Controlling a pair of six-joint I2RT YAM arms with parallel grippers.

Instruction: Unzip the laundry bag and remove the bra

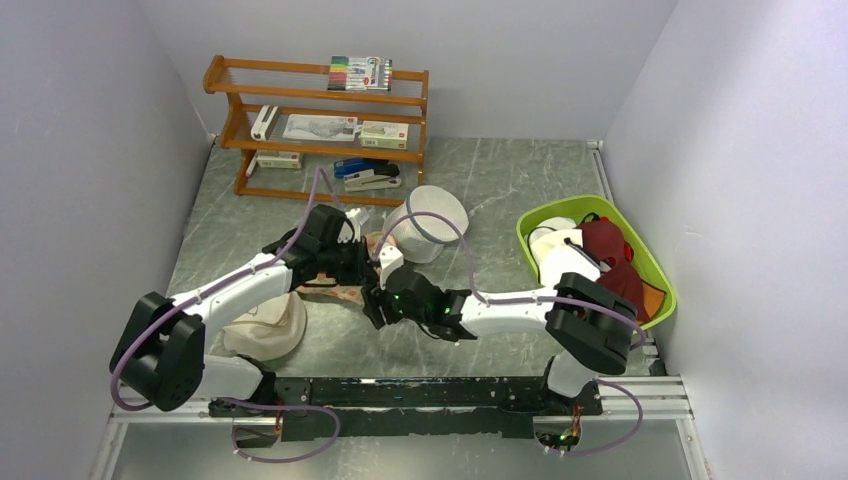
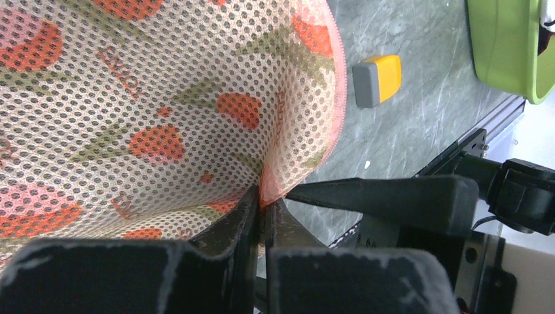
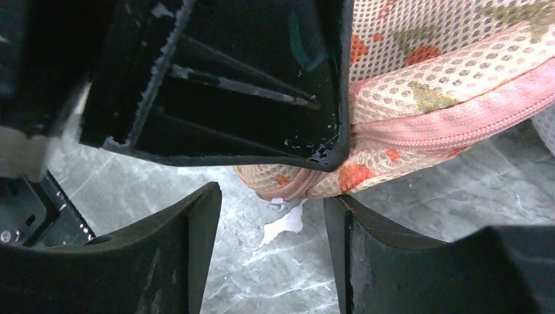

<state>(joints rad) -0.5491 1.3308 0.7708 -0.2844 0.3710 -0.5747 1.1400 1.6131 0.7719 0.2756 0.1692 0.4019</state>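
The laundry bag [image 1: 338,291], beige mesh with orange-red and green flowers, lies between my two grippers at the table's middle. My left gripper [image 1: 356,268] is shut on the bag's pink-edged rim, which shows in the left wrist view, gripper [image 2: 262,196], bag [image 2: 131,111]. My right gripper [image 1: 378,302] is open just below the bag's end in the right wrist view, gripper [image 3: 271,204], bag [image 3: 425,98]. The pink zip [image 3: 451,121] looks closed and its white pull tab [image 3: 286,222] hangs between my right fingers. The bra is hidden.
A white mesh cylinder [image 1: 430,222] stands behind the bag. A green basket [image 1: 545,213] of clothes is at the right. A cream cap [image 1: 268,330] lies at the front left. A wooden shelf [image 1: 320,125] stands at the back. A yellow-grey block [image 2: 376,80] lies nearby.
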